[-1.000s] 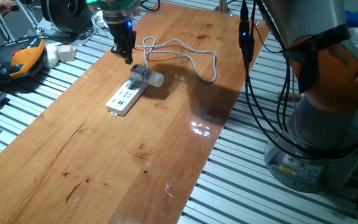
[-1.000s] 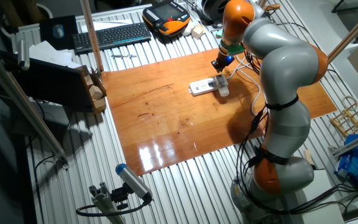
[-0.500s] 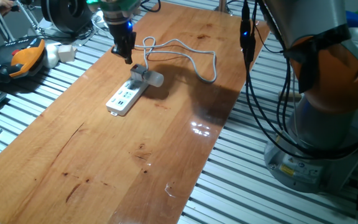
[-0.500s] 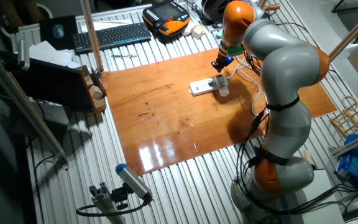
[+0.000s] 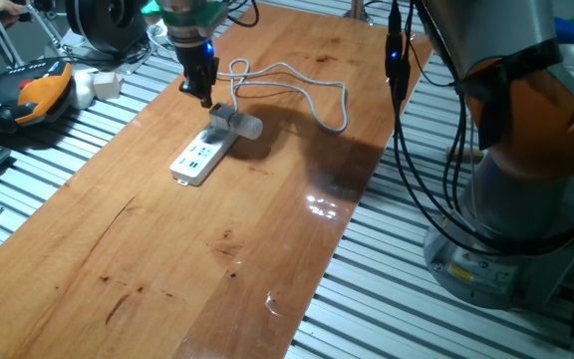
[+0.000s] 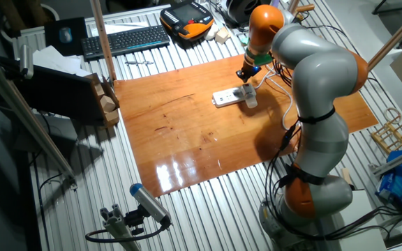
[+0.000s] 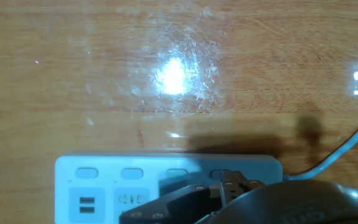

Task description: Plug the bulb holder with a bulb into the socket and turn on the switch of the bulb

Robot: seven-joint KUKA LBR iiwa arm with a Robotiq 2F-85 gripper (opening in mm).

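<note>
One fixed view: upper left of frame, gripper (image 5: 204,97) hanging just above and behind holder (image 5: 224,121), apparently apart from it. Holder plugged into far end of socket (image 5: 204,155), bulb (image 5: 248,126) jutting sideways toward frame right. Socket lying flat on wooden table (image 5: 217,249), cord (image 5: 307,95) looping off toward upper middle. Jaws small and dark, pressed together. Switch too small to make out.

The other fixed view: upper middle of frame, gripper (image 6: 245,72) poised over holder (image 6: 246,90) at right end of socket (image 6: 227,97). Bulb (image 6: 250,102) pointing toward frame bottom. Keyboard (image 6: 125,40) at upper left, beyond table edge.

Hand view: socket (image 7: 148,186) along bottom edge, row of outlets showing, cord (image 7: 347,149) curving off at right. Dark gripper parts blurred at bottom centre, hiding holder; jaws pressed together here too.
</note>
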